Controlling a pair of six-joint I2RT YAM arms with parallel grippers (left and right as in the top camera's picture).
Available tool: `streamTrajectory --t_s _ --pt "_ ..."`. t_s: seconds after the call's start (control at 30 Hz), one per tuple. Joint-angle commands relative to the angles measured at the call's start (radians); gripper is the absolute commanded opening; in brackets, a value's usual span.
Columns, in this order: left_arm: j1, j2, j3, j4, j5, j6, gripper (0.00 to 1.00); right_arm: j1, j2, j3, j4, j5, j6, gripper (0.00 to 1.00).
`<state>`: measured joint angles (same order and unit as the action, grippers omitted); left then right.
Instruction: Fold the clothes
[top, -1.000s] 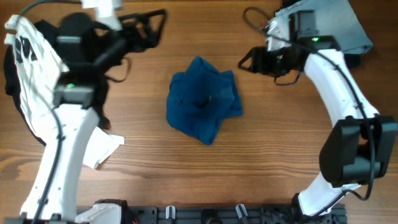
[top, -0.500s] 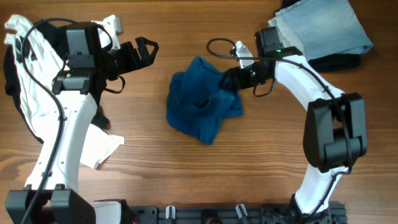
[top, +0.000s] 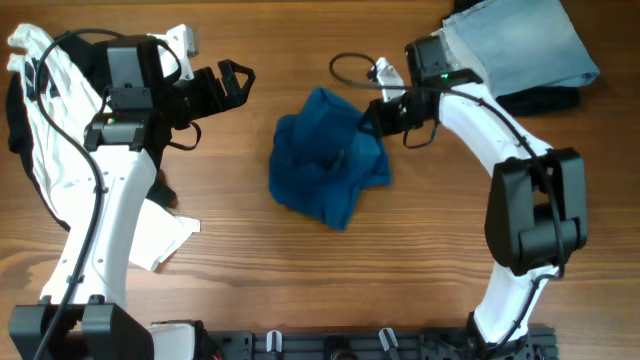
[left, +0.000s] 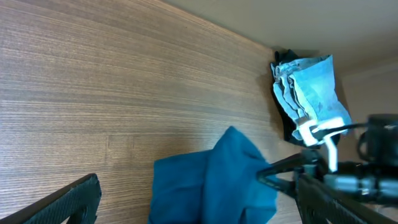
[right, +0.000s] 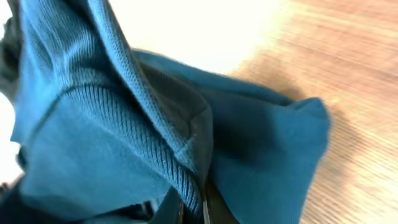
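The deep-blue shirt (top: 325, 165) lies crumpled in the middle of the wooden table. My right gripper (top: 372, 118) is at its upper right edge, shut on a ribbed fold of the fabric (right: 186, 180), which fills the right wrist view. My left gripper (top: 236, 82) hovers to the left of the shirt, apart from it, jaws wide open with nothing between them. In the left wrist view (left: 196, 190) the shirt (left: 211, 180) lies ahead beyond its fingers. A white garment with black marks (top: 50, 110) and a black one (top: 14, 125) lie at the far left.
A folded light-blue garment (top: 520, 45) lies on a dark one (top: 540, 100) at the back right corner. A white piece of fabric (top: 160, 235) lies at the left beside my left arm. A black cable loop (top: 345, 65) arches by the right wrist.
My right arm swung in from the right to the shirt's upper right edge and its jaws closed on the fabric. My left arm came down early on, then held still, still open.
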<state>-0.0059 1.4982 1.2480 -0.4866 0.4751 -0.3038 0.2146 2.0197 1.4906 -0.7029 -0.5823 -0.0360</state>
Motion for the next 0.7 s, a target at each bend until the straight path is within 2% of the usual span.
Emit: streamTrajectory --t_s 0.0,0.1,0.17,0.33,0.5,0.53,0.57,0.6,0.67 --pt "0.003 0.006 -0.004 0.003 -0.006 0.021 1.00 -0.025 -0.088 0.117 -0.056 0.006 0.045 0.04" --pt "0.003 0.006 -0.004 0.003 -0.006 0.021 1.00 -0.024 -0.094 0.186 -0.135 0.014 0.044 0.04" --pt "0.003 0.008 -0.004 0.003 -0.006 0.021 1.00 -0.024 -0.094 0.187 -0.142 0.040 0.048 0.04" --pt "0.003 0.008 -0.004 0.002 -0.006 0.021 1.00 -0.026 -0.074 0.185 -0.144 0.263 0.068 0.04" --pt "0.003 0.019 -0.004 -0.002 -0.006 0.020 1.00 -0.039 0.028 0.185 -0.136 0.317 0.059 0.08" --pt "0.003 0.021 -0.004 -0.005 -0.006 0.021 1.00 -0.044 0.056 0.185 -0.131 0.317 0.051 0.14" --pt "0.003 0.023 -0.004 -0.008 -0.006 0.021 1.00 -0.050 0.081 0.185 -0.129 0.316 0.041 0.41" --pt "0.003 0.023 -0.004 -0.009 -0.006 0.021 1.00 -0.055 0.096 0.185 -0.129 0.316 0.035 0.63" --pt "0.003 0.023 -0.004 -0.009 -0.006 0.021 1.00 -0.069 0.117 0.185 -0.132 0.307 0.019 0.85"
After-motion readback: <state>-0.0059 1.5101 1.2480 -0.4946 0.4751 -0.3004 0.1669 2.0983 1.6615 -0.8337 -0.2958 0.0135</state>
